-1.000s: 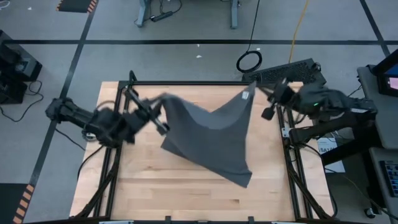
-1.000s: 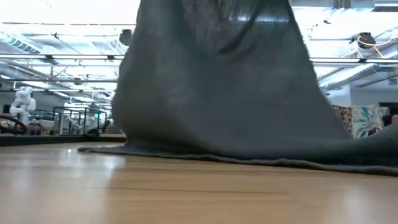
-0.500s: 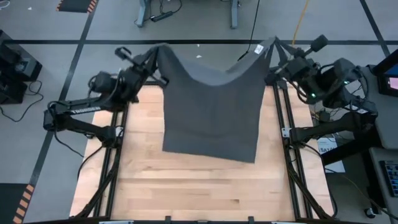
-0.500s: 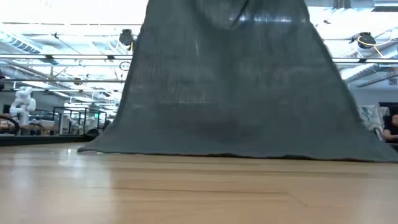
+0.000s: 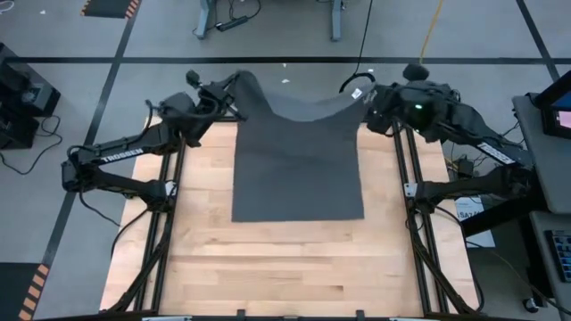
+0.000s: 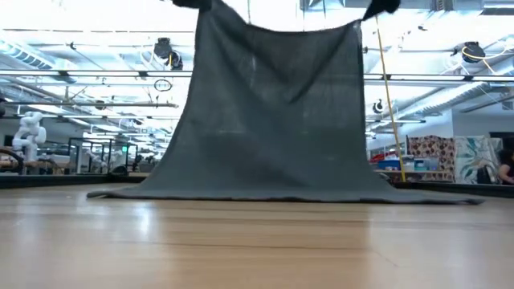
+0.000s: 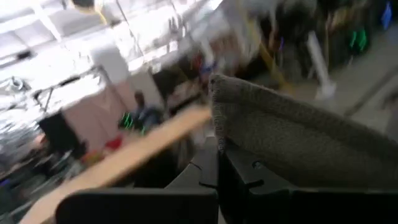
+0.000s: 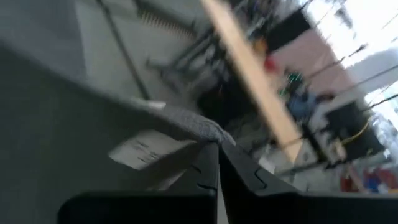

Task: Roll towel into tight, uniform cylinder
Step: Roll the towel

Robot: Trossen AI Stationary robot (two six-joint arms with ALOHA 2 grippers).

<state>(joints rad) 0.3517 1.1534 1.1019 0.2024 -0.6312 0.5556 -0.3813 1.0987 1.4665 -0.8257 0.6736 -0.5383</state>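
Note:
The dark grey towel (image 5: 299,169) is spread over the far half of the table, its near edge (image 5: 299,218) flat on the wood. Its far part rises to two held corners, with the top edge sagging between them (image 6: 281,30). My left gripper (image 5: 234,86) is shut on the far-left corner and my right gripper (image 5: 366,94) on the far-right corner, both above the table's far edge. A small white tag (image 5: 356,92) sits by the right corner and also shows in the right wrist view (image 8: 146,152). My left gripper pinches the towel's far-left corner (image 7: 219,134) between its two fingers, and the corner's hemmed edge sticks out past the fingertips. The cloth runs down from the hold to the table, drawn fairly smooth. My right gripper pinches the towel's far-right corner (image 8: 208,134) between its two fingers, right beside the white tag. The corner is lifted, and the cloth slopes down from it to the table.
Black frame rails run along the table's left side (image 5: 169,205) and right side (image 5: 406,205). Bare wood (image 5: 285,267) lies between the towel's near edge and the table's near edge. Cables and a keyboard (image 5: 415,102) lie on the floor beyond the far edge.
Both grippers have swung toward the table's far edge with the corners, then come down somewhat. The towel, bunched and skewed before, is now drawn out into a flat rectangle. Its near edge has slid toward the far edge and lies straight.

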